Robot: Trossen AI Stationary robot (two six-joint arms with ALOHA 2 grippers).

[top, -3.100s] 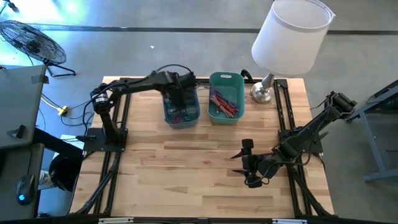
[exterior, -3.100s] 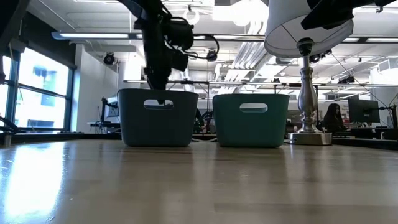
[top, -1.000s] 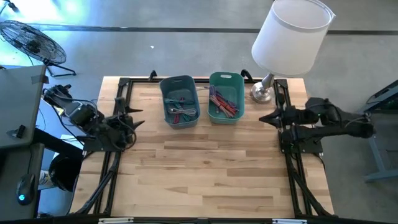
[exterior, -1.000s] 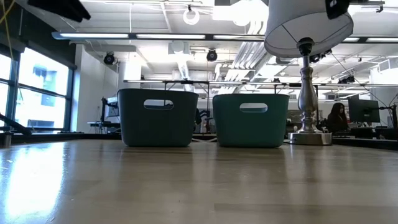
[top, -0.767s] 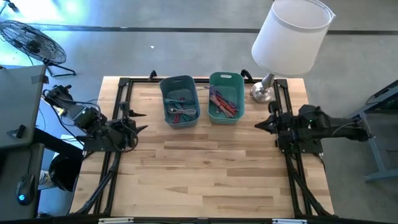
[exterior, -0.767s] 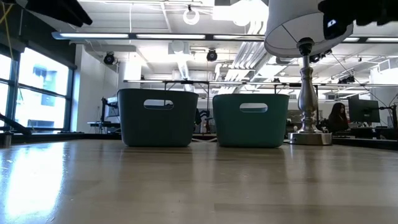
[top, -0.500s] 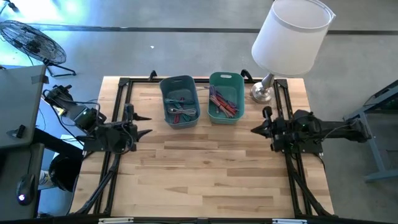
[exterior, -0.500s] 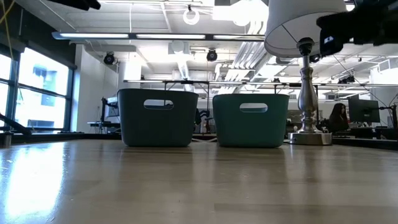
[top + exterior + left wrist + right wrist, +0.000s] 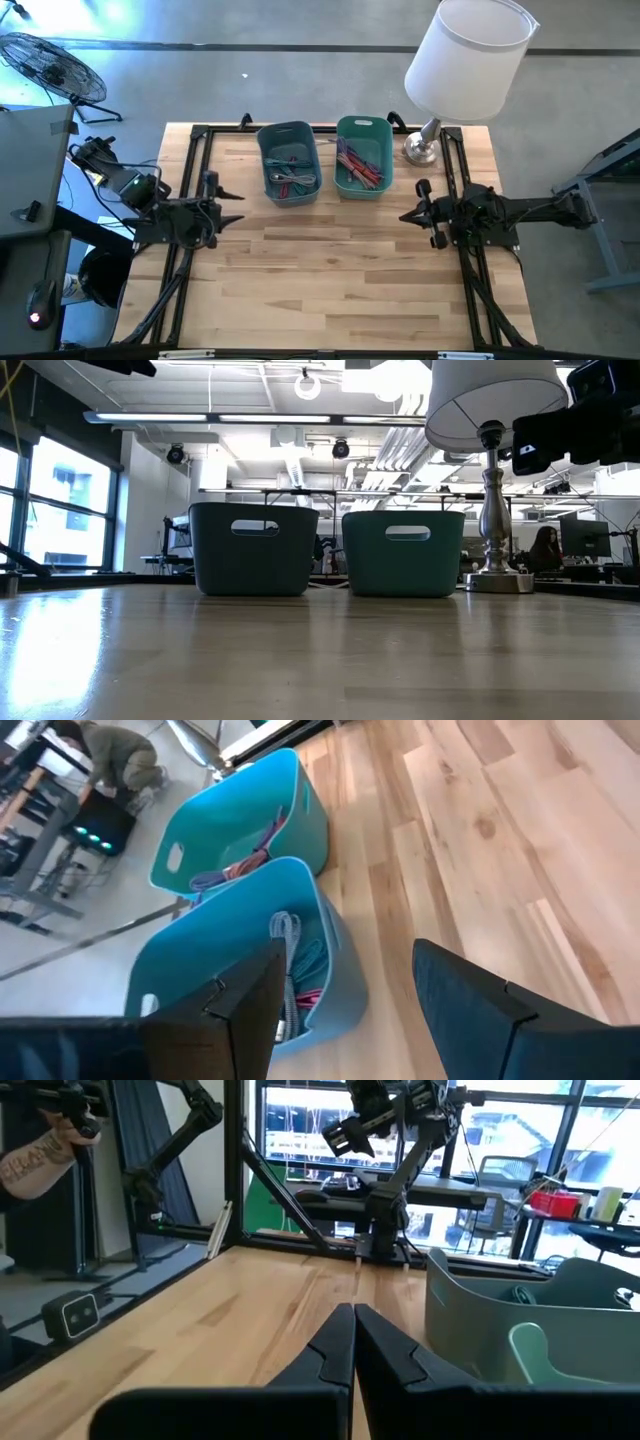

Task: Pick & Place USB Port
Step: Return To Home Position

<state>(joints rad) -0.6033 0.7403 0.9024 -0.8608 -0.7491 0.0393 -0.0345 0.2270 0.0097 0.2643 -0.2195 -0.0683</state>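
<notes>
- The table (image 9: 330,290) is bare wood everywhere except along its far edge, where the blue bin (image 9: 268,160) stands. I place everything else from that bin.
- The lamp (image 9: 468,60) stands to the blue bin's right, past the other bin, at the table's far right corner. Its white shade overhangs the edge.
- The left arm (image 9: 150,200) is folded low over its frame to the blue bin's left, a little nearer the front of the table.
- The right arm (image 9: 520,212) is folded the same way, well to the blue bin's right and also a little nearer the front.
- The green bin (image 9: 386,150) sits just beside the blue bin on its right, with a narrow gap between them.
- The left gripper (image 9: 228,205) points toward the blue bin from its left. My left wrist camera shows its fingers spread apart with nothing between them.
- The right gripper (image 9: 353,1316) points back toward the blue bin from beyond the green bin. Its two fingers are pressed together and hold nothing.
- Grey cables (image 9: 288,180) lie coiled inside the blue bin, with some darker ones I cannot make out.
- Pink cables (image 9: 358,165) lie in the bin next to the blue one.
</notes>
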